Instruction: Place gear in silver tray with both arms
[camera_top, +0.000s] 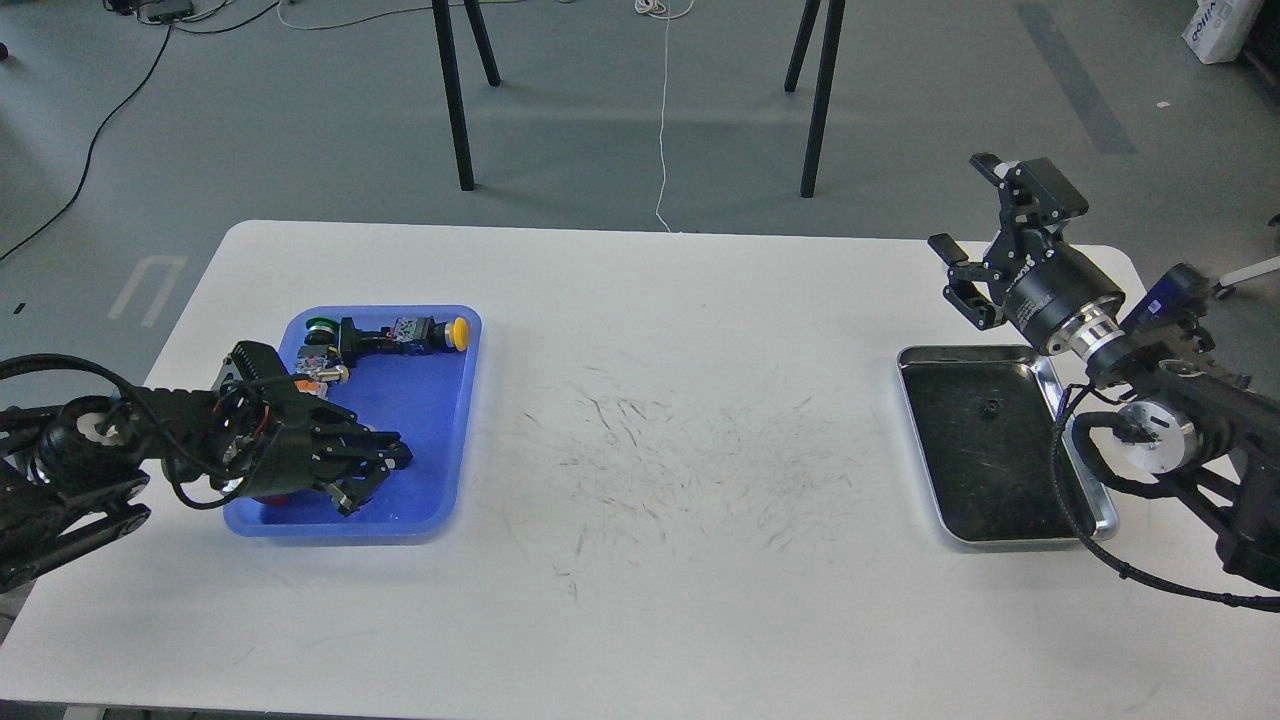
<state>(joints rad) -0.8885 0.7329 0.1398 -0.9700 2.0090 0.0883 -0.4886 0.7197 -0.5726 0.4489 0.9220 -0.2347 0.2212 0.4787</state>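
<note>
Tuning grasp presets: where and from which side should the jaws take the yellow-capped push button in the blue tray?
Grip the yellow-capped push button across its dark middle body, coming from above. It lies on its side along the blue tray's far wall, cap toward the right, so the long flanks face front and back. The round cap would likely slip. Neighbouring parts crowd its left end.

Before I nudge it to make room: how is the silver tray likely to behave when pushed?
The silver tray looks like thin, stiff metal, so probably light. Lying flat on the smooth white table, it should slide rather than tip. The small dark part inside may skid across its shiny bottom.
</note>
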